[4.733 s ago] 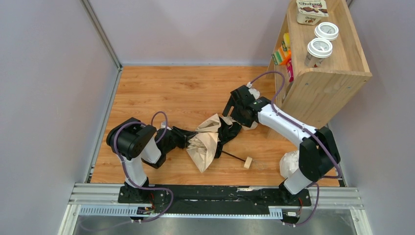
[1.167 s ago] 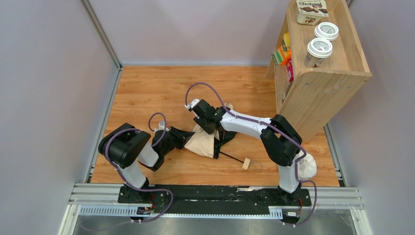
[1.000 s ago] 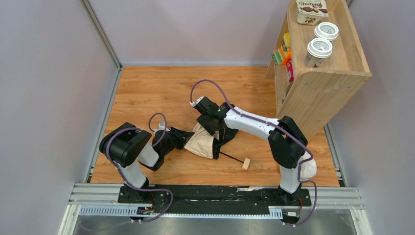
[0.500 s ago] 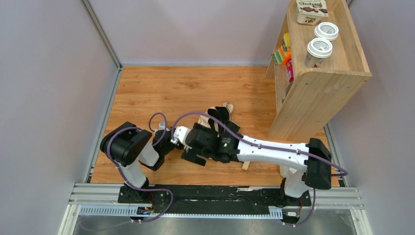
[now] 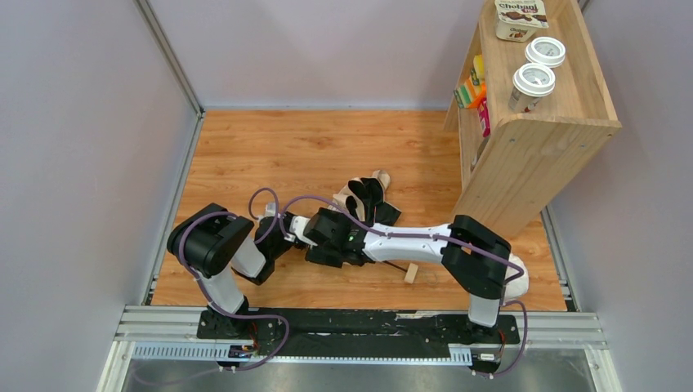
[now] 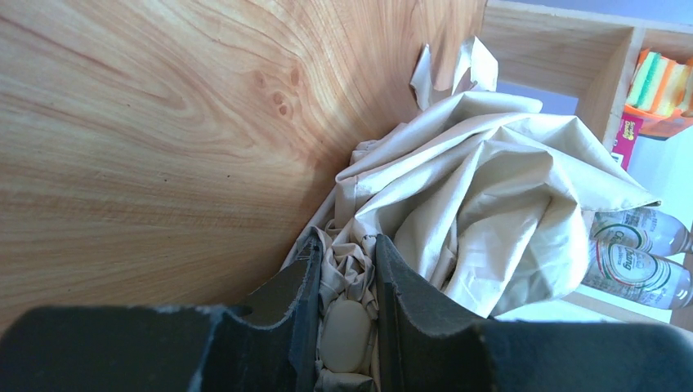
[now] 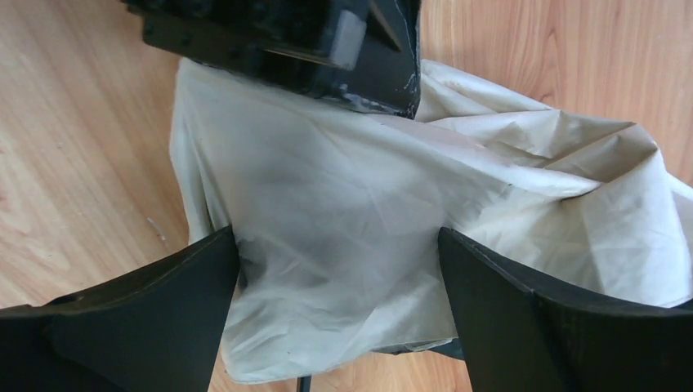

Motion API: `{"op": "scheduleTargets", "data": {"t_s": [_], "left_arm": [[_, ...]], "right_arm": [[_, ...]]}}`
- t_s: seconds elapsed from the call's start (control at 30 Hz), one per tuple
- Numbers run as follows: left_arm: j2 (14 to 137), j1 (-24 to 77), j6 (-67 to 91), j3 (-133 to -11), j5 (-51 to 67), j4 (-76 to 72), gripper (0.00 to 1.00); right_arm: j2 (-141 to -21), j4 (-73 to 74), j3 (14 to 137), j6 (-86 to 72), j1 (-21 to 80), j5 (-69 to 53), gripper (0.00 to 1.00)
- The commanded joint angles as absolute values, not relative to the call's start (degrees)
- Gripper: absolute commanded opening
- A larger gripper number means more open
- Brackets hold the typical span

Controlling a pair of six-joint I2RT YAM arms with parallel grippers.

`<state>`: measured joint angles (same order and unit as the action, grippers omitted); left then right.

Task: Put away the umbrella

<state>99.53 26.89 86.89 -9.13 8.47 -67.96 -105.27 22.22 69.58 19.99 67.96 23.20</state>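
Note:
The umbrella's cream canopy lies crumpled on the wooden floor. In the top view my right arm covers most of it; a beige and black fold shows behind, and the wooden knob handle lies in front. My left gripper is shut on the bunched canopy end and its small white tip. My right gripper is wide open, its fingers straddling the canopy just below the left gripper's black fingers. The shaft is almost wholly hidden.
A wooden shelf unit stands at the right with cups and a carton on top; bottles and sponges sit inside. A white plastic bag lies behind my right arm's base. Walls close in left and back.
My right arm swung from the far side of the umbrella over it toward the left gripper and came down low, jaws open over the canopy. The left gripper kept its hold.

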Motion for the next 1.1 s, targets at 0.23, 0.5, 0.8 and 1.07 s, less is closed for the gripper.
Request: {"op": "scheduleTargets", "data": {"t_s": [0.23, 0.5, 0.8, 1.07], "left_arm": [[100.3, 27.0, 83.5, -9.1, 10.4, -67.6, 0.00], [98.7, 26.2, 81.7, -11.3, 14.1, -65.0, 0.00], [84.8, 16.7, 71.7, -15.3, 23.1, -49.7, 0.64], [56.6, 14.3, 62.6, -24.8, 11.6, -1.6, 0.70]], "right_arm": [[-113.8, 27.1, 68.5, 12.5, 57.1, 6.3, 0.80], [-117.9, 28.0, 65.5, 8.7, 55.0, -7.1, 0.34], [-117.5, 24.8, 63.0, 4.2, 52.3, -18.8, 0.00], [-118.7, 22.8, 62.6, 0.8, 47.5, -27.8, 0.00]]}}
